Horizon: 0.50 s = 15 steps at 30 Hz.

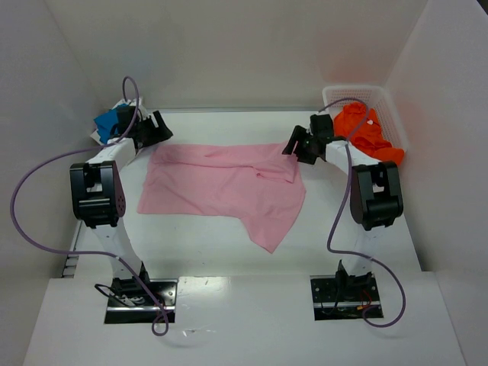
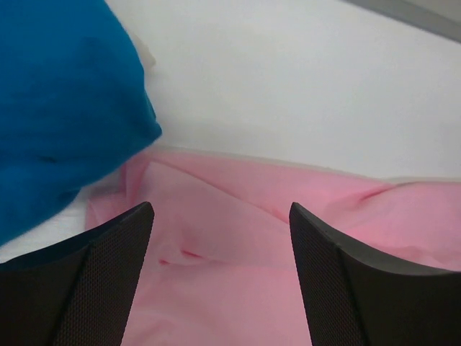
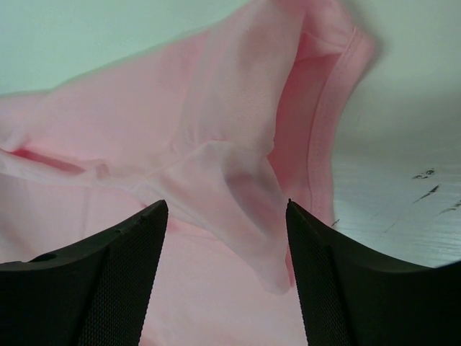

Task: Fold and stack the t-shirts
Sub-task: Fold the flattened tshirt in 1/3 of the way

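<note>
A pink t-shirt (image 1: 229,187) lies spread on the white table, one part trailing toward the front. My left gripper (image 1: 156,130) is open over its far left corner; the pink cloth (image 2: 238,259) shows between the fingers (image 2: 108,281). My right gripper (image 1: 299,145) is open over its far right corner, where a folded sleeve with a hem (image 3: 317,137) lies between the fingers (image 3: 338,295). A blue shirt (image 1: 110,122) sits at the far left, and also shows in the left wrist view (image 2: 57,108). An orange shirt (image 1: 367,133) lies in a white basket (image 1: 381,99).
White walls enclose the table on three sides. The basket stands at the far right corner. Purple cables (image 1: 30,183) loop off both arms. The arm bases (image 1: 137,293) sit at the near edge.
</note>
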### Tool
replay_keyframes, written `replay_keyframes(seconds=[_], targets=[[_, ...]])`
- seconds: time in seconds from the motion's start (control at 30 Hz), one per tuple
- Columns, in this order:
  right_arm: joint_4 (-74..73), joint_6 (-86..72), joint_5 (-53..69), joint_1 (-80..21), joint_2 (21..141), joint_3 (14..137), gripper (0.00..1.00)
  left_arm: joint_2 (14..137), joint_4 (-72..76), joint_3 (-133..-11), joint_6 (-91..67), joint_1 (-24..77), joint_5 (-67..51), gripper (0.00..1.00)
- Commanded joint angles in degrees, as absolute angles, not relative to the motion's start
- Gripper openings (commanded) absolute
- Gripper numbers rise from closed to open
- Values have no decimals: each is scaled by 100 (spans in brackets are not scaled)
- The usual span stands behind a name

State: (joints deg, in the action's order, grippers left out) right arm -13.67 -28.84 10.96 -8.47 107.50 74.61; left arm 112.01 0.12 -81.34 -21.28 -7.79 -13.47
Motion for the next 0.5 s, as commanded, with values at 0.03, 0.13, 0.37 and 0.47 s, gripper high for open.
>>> replay_keyframes(seconds=[0.03, 0.13, 0.37, 0.47], targets=[[-1661, -2733, 1151, -826, 10891, 7559, 71, 10890, -360, -7884, -1898, -791, -1871, 84], [-1723, -2733, 1151, -826, 10558, 7305, 70, 10740, -448, -7656, -1819, -791, -2187, 84], [-2285, -2549, 730, -826, 9985, 6724, 67, 10626, -580, -7523, -1679, -791, -2355, 85], [-2583, -2496, 616, -826, 9862, 6574, 61, 10564, -580, -7471, -1626, -739, -2408, 86]])
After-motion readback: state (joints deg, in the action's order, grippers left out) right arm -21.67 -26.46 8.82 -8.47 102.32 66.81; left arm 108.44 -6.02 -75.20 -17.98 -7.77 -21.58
